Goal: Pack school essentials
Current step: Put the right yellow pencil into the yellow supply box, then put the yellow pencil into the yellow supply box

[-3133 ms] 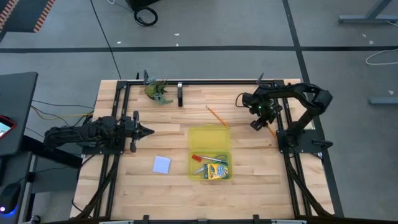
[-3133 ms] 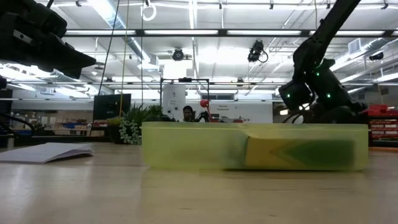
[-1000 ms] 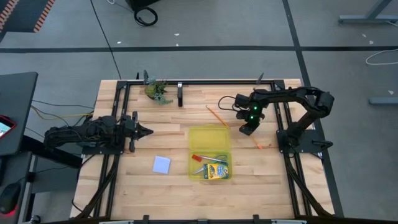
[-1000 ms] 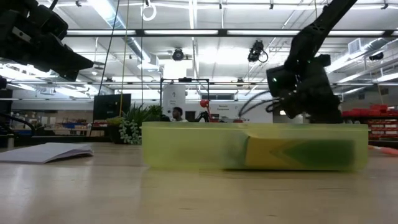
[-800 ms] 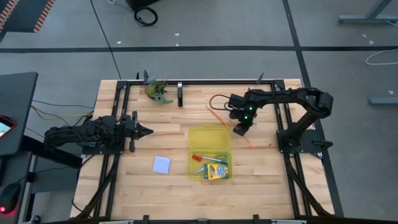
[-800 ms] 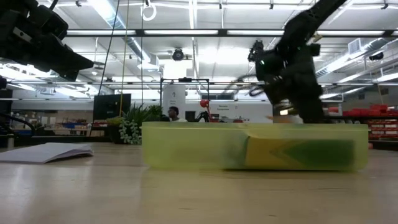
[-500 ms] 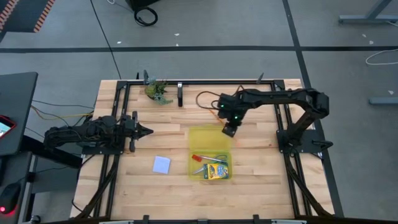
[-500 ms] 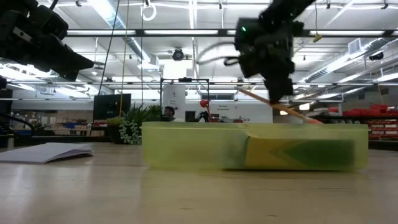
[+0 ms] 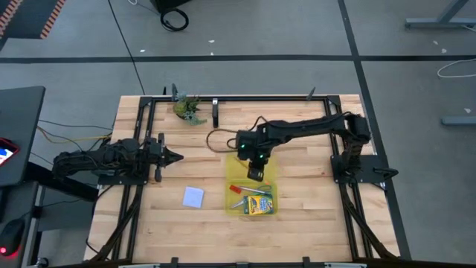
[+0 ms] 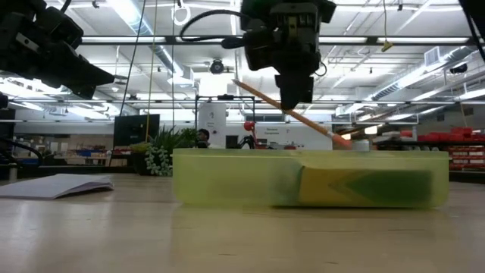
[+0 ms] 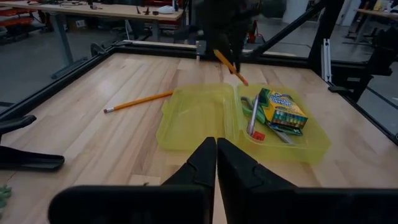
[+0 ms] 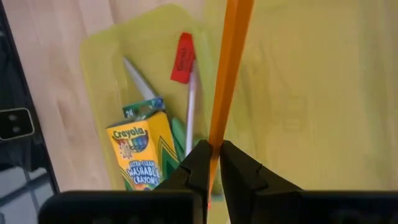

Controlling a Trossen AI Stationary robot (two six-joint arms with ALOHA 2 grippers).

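Right gripper (image 9: 255,173) sits centre of the high view, over the open yellow case (image 9: 242,167), fingers pinched on an orange pencil (image 10: 292,114). In the low view the pencil slants down toward the right of the frame, clear above the case wall (image 10: 227,178), gripper (image 10: 292,97) at top centre. Right wrist view: pencil (image 12: 229,68) runs up from between the fingers (image 12: 200,163), over the case's two halves.

Left gripper (image 9: 177,156) waits at left-centre of the high view, over bare table (image 9: 312,208), fingers pressed together with nothing between them; left wrist view shows the closed tips (image 11: 216,163) pointing at the case.

Inside the case's lower half in the high view: crayon box (image 9: 259,205), green-handled scissors (image 9: 260,190), red eraser (image 9: 236,188) and a pen, colour hard to tell. Right wrist view shows them too: crayon box (image 12: 140,155), eraser (image 12: 182,58), pen (image 12: 191,109), a scissor blade (image 12: 138,76). Left wrist view: crayon box (image 11: 283,112), eraser (image 11: 258,135).

A second pencil (image 11: 138,101) lies on the wood beside the case in the left wrist view, apart from it.

Pale blue note pad (image 9: 193,196) lies on the table left of the case, apart from it; low view has it at left edge (image 10: 57,186).

Leafy green toy clump (image 9: 187,109) near the top-left table rail.
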